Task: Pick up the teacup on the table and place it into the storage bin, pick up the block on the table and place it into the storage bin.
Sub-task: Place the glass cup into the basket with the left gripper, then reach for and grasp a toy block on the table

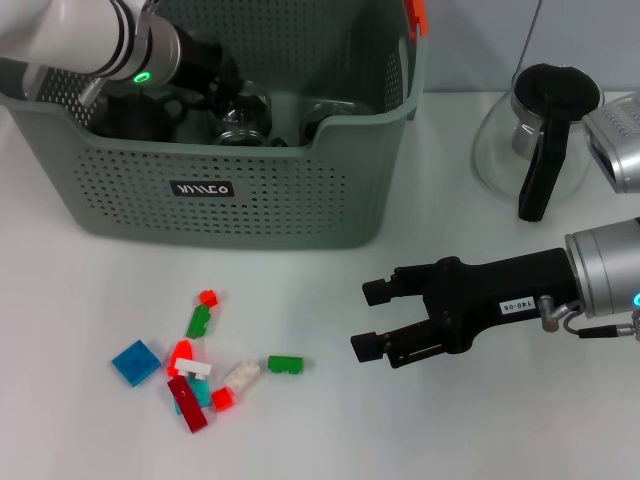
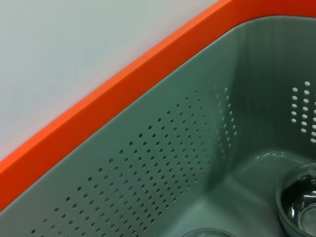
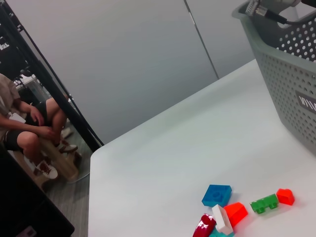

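Left gripper is reaching down inside the storage bin, fingers hidden, grip state unclear; glass teacup is sitting in the bin just beside it. Blocks are lying scattered on the desk in front. Right gripper is hovering beside them, fingers open, green block nearest.

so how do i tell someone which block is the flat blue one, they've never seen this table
Start at the storage bin, the big grey-green perforated basket. On the table in front of it, toward its left end, lies a scatter of small blocks. The blue block sits at that scatter's outer left edge: a flat square tile, the only blue one, larger than its red and green neighbours.
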Controlling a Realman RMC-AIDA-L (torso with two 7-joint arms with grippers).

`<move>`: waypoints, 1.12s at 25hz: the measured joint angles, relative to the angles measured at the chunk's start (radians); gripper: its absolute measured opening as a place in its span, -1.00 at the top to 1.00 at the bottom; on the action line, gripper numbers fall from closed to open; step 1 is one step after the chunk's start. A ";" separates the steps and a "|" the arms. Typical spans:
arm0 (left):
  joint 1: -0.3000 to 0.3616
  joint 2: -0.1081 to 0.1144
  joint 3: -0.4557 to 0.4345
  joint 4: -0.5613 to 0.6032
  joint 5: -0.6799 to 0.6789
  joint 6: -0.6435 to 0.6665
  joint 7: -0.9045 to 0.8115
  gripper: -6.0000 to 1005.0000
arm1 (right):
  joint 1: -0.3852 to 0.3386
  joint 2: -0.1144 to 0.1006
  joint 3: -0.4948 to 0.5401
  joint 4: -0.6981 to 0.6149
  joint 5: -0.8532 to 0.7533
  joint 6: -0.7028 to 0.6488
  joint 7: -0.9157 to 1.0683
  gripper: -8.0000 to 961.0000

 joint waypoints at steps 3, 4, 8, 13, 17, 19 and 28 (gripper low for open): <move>0.001 -0.001 -0.001 0.001 0.001 -0.005 -0.001 0.61 | 0.000 0.000 0.000 0.000 0.000 -0.001 0.000 -0.96; 0.001 -0.001 -0.003 0.002 0.001 -0.006 -0.002 0.54 | 0.000 0.000 0.000 0.000 0.000 -0.001 0.000 -0.96; 0.003 -0.002 -0.005 0.013 0.001 -0.006 -0.003 0.24 | 0.001 0.000 0.000 0.000 0.000 -0.002 0.001 -0.95; 0.020 -0.006 0.000 0.084 0.036 0.035 -0.048 -0.12 | 0.001 -0.001 0.000 0.000 0.000 -0.002 0.002 -0.95; 0.073 -0.033 -0.006 0.272 0.071 0.144 -0.102 -0.26 | 0.005 -0.003 0.008 0.000 0.000 -0.002 0.002 -0.95; 0.100 -0.045 -0.008 0.369 0.071 0.194 -0.123 -0.30 | 0.008 -0.003 0.012 0.000 0.000 -0.005 0.001 -0.95; 0.221 -0.074 -0.015 0.811 -0.020 0.435 -0.211 -0.41 | 0.016 -0.012 0.015 0.000 0.000 -0.008 -0.007 -0.95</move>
